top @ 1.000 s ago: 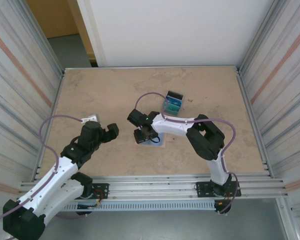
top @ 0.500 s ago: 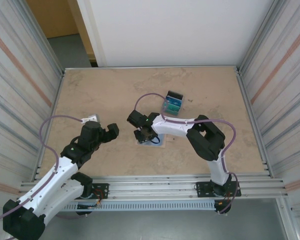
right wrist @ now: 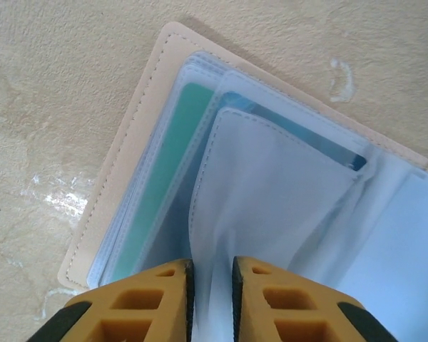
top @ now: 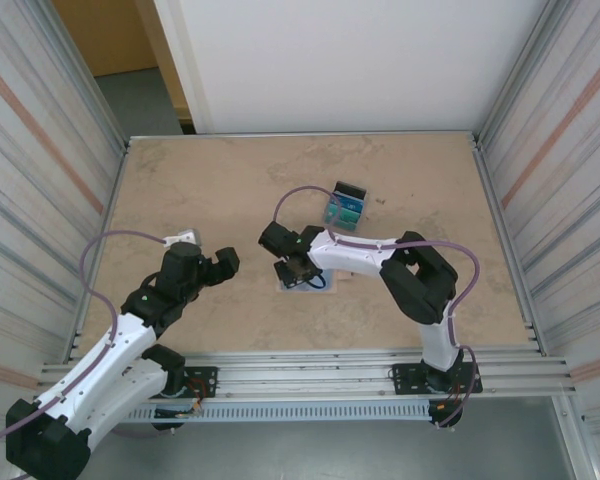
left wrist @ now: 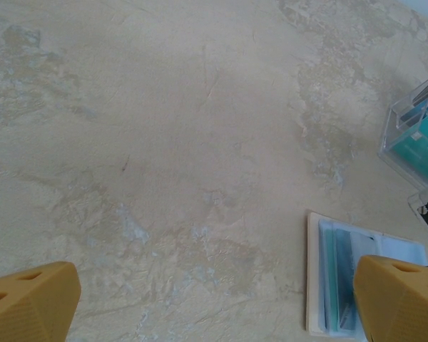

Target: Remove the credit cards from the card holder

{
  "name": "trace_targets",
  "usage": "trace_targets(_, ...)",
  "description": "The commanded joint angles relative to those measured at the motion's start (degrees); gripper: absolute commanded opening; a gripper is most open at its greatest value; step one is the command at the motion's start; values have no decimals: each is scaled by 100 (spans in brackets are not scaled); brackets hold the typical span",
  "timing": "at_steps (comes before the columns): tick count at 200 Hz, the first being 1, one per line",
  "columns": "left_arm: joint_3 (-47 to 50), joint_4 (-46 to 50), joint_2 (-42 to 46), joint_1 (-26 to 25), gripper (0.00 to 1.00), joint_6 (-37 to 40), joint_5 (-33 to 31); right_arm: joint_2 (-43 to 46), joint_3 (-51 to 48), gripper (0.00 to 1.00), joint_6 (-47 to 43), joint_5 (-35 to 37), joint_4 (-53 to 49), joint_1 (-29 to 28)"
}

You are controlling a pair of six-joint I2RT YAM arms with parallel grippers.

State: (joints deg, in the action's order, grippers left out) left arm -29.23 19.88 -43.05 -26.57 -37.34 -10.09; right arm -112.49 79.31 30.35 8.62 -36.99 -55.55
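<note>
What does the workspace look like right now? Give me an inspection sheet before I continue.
Surface: beige mottled table, flat.
Job's things: wallet lies open on the table; teal card and blue card sit in its sleeves.
Clutter: clear box with blue-green contents, beyond the wallet.
Pincers: left pincer open over bare table; right pincer part open, closing on a clear sleeve.
Cables: purple cable loops off each arm.
Surroundings: ribbed metal walls both sides, white panel behind.

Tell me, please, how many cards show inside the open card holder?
2: a teal card in the left sleeve, a blue card behind the middle sleeve; others may be hidden.
</note>
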Motion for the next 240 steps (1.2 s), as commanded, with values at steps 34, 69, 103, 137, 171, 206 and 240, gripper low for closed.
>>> trace_targets(34,-123,-72,58,62,99,60,20,326,-83,26,-46,293,-312,7)
trace_targets(69,-155,-93,42,56,99,118,49,405,-145,26,31,450,-441,44)
trace_targets(103,-205,-126,-40,40,98,204,148,789,-410,26,128,595,-467,171)
trace_targets(137,-271,-175,-189,-86,99,270,111,974,-719,26,190,609,-385,328)
trace_targets(171,-332,-272,-399,-344,99,337,-15,890,-947,26,276,587,-256,383)
trace_targets(206,-449,-300,-750,-646,99,447,-150,818,-1164,26,289,515,-68,514)
trace_targets(240,-515,-372,-1049,-789,99,466,-197,688,-1297,25,133,325,142,695)
